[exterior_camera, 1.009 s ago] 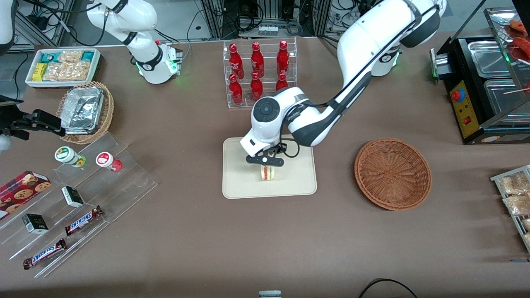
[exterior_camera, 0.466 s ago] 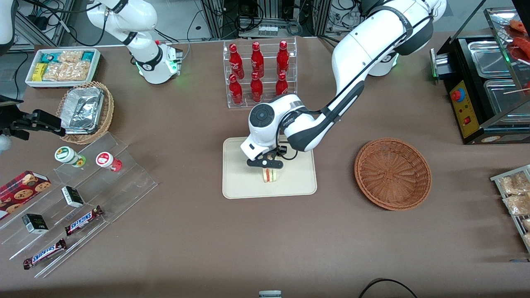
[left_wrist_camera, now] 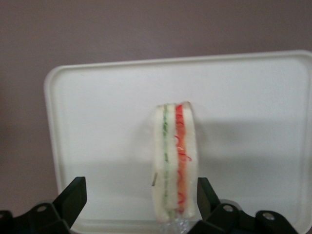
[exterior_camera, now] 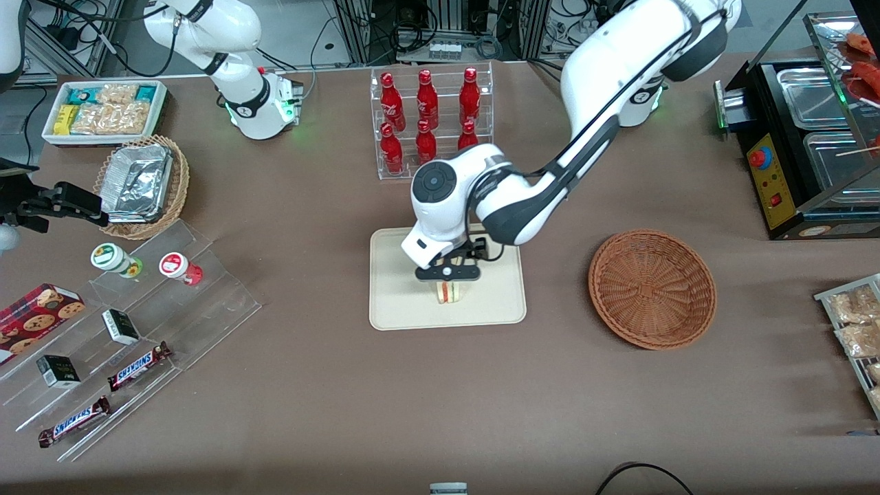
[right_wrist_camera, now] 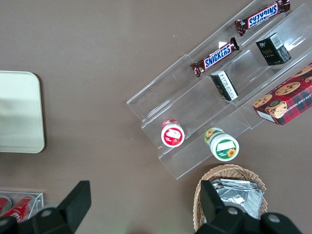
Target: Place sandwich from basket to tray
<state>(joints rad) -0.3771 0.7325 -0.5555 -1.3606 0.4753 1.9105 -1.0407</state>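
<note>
The sandwich stands on edge on the cream tray, its red and green filling stripes facing up toward my wrist. My left gripper hangs just above it, open. In the left wrist view the sandwich sits between the spread fingers, close against one finger and well apart from the other; my gripper holds nothing. The tray lies flat beneath. The reddish-brown basket is empty, beside the tray toward the working arm's end of the table.
A clear rack of red bottles stands farther from the front camera than the tray, close to my arm's elbow. Acrylic steps with snack bars and cups and a tan basket of foil containers lie toward the parked arm's end. A black warmer stands at the working arm's end.
My wrist has turned so the finger bar lies square to the tray, and it sank slightly and rose again. The sandwich shifted a little nearer the front camera and stays on the tray.
</note>
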